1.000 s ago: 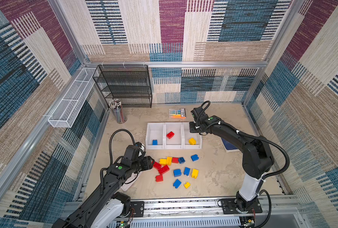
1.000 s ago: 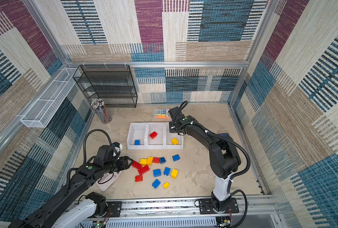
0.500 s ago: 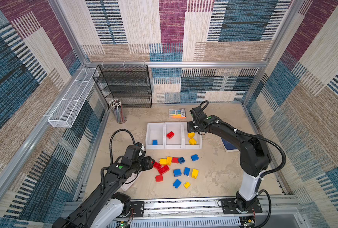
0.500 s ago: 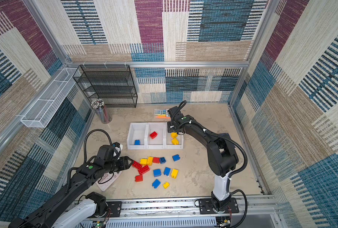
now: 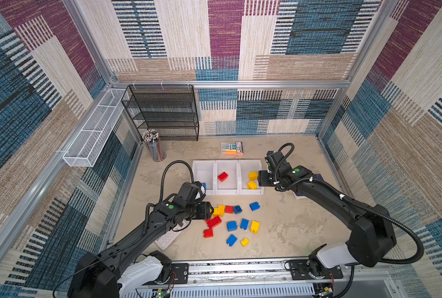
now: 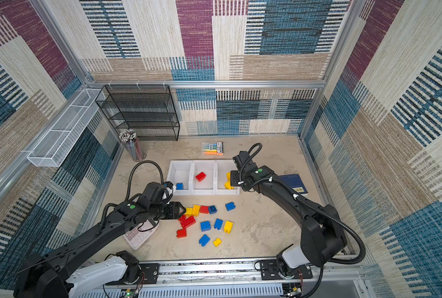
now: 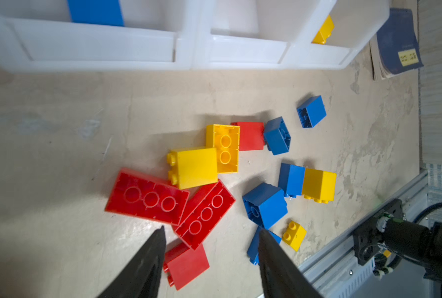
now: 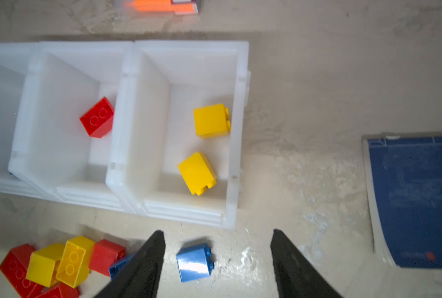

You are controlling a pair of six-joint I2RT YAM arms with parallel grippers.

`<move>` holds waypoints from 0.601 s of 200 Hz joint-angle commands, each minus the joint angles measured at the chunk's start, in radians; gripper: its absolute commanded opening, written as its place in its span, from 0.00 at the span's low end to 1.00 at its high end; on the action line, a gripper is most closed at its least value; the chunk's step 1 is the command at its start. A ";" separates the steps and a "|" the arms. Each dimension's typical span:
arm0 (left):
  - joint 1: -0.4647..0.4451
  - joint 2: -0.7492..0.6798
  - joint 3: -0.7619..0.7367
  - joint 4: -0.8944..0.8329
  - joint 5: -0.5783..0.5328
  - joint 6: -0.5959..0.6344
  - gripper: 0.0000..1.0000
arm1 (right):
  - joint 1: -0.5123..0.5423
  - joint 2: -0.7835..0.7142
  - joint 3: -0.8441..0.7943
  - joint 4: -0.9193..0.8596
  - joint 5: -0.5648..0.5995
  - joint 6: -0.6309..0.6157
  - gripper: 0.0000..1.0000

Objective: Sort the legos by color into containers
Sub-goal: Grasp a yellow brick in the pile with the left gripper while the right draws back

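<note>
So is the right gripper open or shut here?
Open and empty: in the right wrist view the right gripper has its jaws apart with nothing between them. Two yellow legos lie loose in the bin.

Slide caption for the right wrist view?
Open right gripper by the containers: two yellow legos in the end one, a red lego adjacent.

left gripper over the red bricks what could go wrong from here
1. The left gripper hangs open over a tight cluster: the angled long red brick lies against a second long red brick and a small red brick, so closing may catch two.
2. A yellow brick rests against both long ones and could get dragged.
3. A blue brick beside one of the fingers may get knocked.
</note>
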 commanded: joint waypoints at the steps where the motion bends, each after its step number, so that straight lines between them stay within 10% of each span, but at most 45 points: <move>1: -0.043 0.079 0.059 0.004 -0.046 0.041 0.60 | 0.001 -0.072 -0.079 -0.001 0.009 0.067 0.69; 120: -0.121 0.321 0.227 -0.089 -0.183 0.087 0.56 | 0.000 -0.210 -0.228 0.010 -0.020 0.119 0.69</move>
